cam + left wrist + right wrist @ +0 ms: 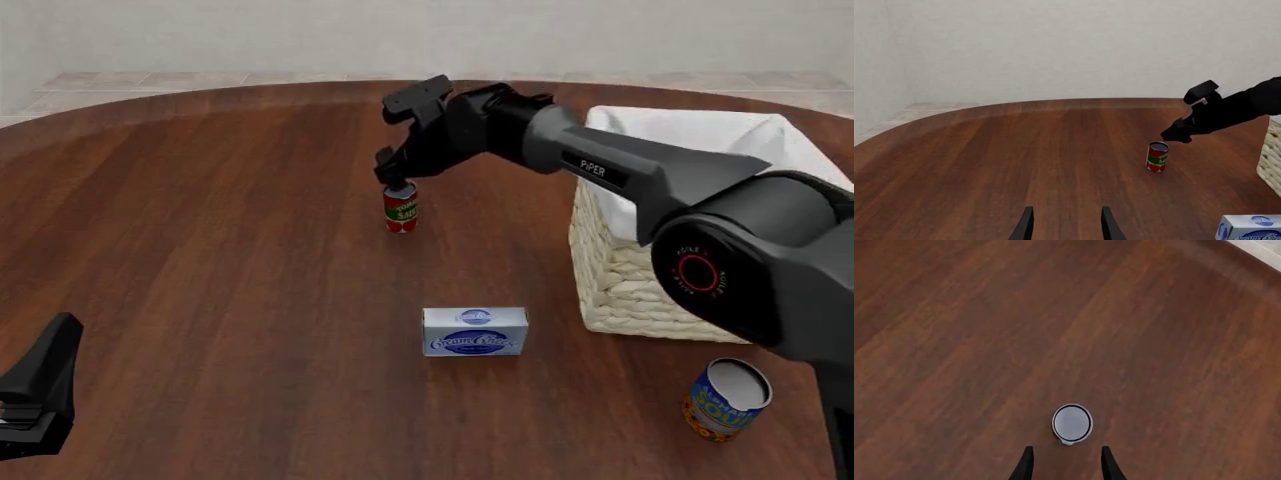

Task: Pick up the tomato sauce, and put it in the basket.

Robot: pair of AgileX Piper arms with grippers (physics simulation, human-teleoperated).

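Note:
The tomato sauce point(400, 209) stands upright on the wooden table, a small red can with a green band and grey top, also seen as the can point(1157, 156) and from above as its grey lid point(1072, 422). My right gripper point(394, 172) hangs just above it, pointing down, open, its fingers point(1026, 464) apart with the lid just ahead of them. The basket point(641, 280) sits to the right of the can, cream wicker with white lining. My left gripper point(1066, 225) is open and empty, low at the near left point(40, 385).
A blue-and-white flat box point(475, 331) lies in front of the can, toward me. A blue-and-orange can point(726, 398) stands at the near right, in front of the basket. The table's curved far edge meets a tiled floor and pale wall.

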